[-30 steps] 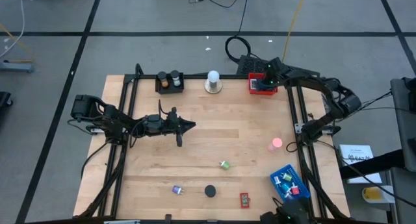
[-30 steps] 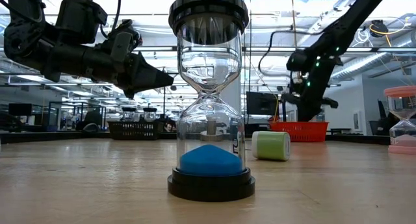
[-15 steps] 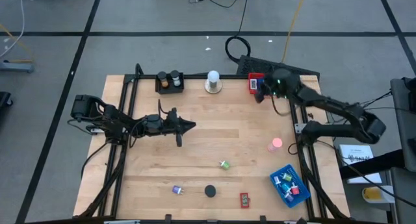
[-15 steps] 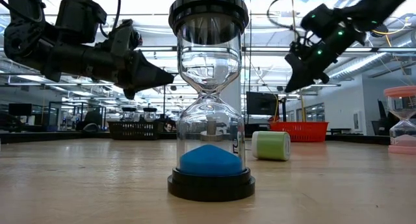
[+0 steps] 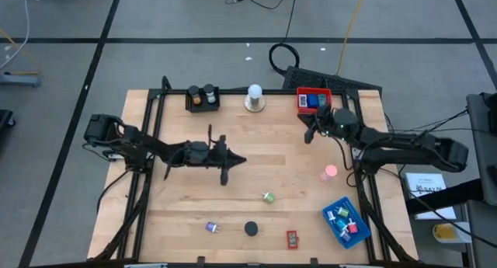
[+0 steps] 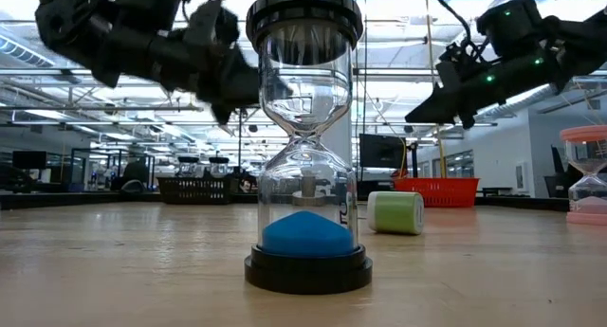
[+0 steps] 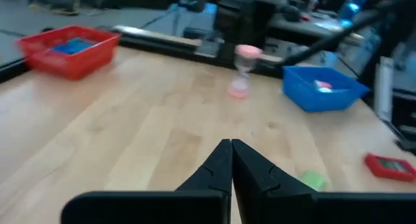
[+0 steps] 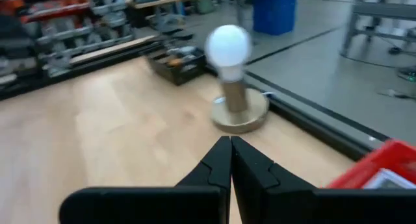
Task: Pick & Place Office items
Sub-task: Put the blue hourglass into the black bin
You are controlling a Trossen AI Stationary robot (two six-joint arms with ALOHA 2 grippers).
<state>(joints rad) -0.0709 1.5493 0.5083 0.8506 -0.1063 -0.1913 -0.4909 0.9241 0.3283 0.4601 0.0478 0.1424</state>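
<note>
My left gripper (image 5: 241,159) hovers shut over the table's middle left; its own view shows the fingers (image 7: 231,156) closed on nothing. My right gripper (image 5: 309,136) hangs shut near the far right, just in front of the red tray (image 5: 314,102), which holds a blue item. Loose items stand or lie on the wood: a green roll (image 5: 269,196), a pink hourglass (image 5: 331,173), a black-capped hourglass with blue sand (image 6: 304,137), a small purple clip (image 5: 211,227) and a red rectangle (image 5: 292,238).
A blue tray (image 5: 346,220) with small items sits at the near right. A black tray (image 5: 203,99) with two cylinders and a white knob on a round base (image 5: 254,99) stand along the far edge. Black frame rails run down both sides of the table.
My right gripper has left the red tray, moving toward the near edge and swinging up from pointing down to nearly level. My left gripper has gone a little toward the table's right and near edges and has risen.
</note>
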